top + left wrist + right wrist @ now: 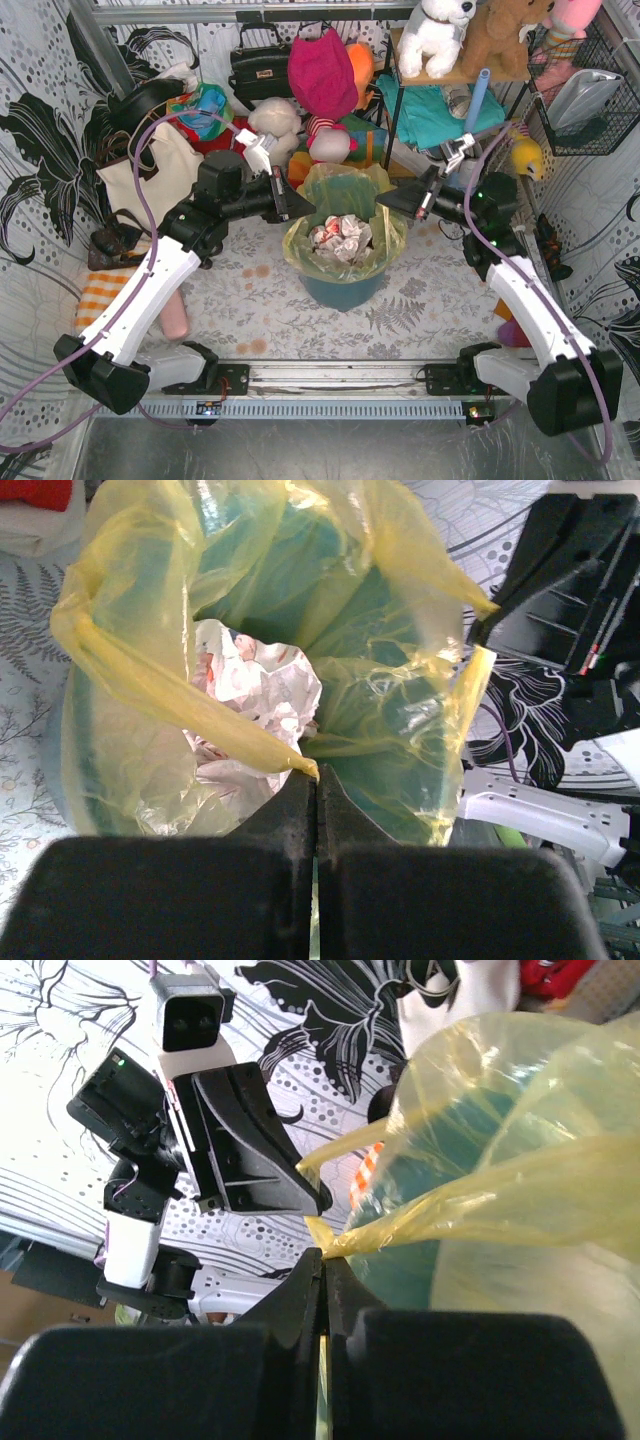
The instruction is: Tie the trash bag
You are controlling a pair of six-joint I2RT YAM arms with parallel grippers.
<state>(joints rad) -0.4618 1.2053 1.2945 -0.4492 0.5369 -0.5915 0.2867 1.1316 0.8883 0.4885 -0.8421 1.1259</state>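
A teal round bin (pixel 340 290) is seen in the middle of the fern-patterned table cover (pixel 430 300). At the far left a cream tote bag (pixel 150 180) with black straps is placed, with a black handbag (pixel 260 68) beyond it. On the far shelf a white plush dog (pixel 435 35) and a brown teddy bear (pixel 497 40) are seated.

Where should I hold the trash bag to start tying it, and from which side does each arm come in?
Hold the trash bag by its loose rim, not the body seated in the teal bin. The rim stands free above the bin and gathers into narrow strands, thin enough to pinch. Come from opposite sides, left and right, as both shut jaws do now.
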